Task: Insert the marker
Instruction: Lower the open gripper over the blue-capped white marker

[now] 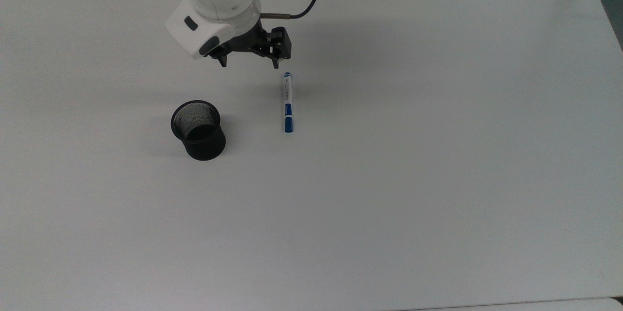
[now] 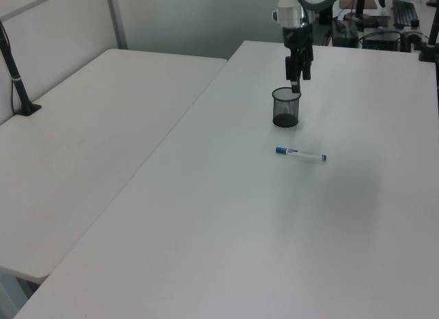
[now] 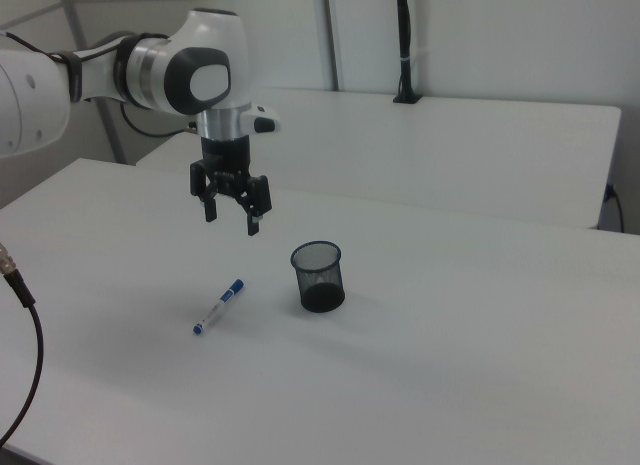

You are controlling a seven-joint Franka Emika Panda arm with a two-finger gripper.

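So nothing is done yet: my gripper [image 1: 249, 63] hangs spread and empty above the table [image 1: 438, 179], the marker [image 1: 287, 102] lies flat, well apart from the cup [image 1: 198, 130]

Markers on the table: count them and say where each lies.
1. The marker lies flat on the white table, to the top view's right of the black mesh cup, apart from it, just below the open gripper in the top view.

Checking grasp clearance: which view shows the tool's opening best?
The right view: the tool faces the camera, fingers apart, above the table. The top view shows it partly under the wrist; the left view shows it edge-on above the cup.
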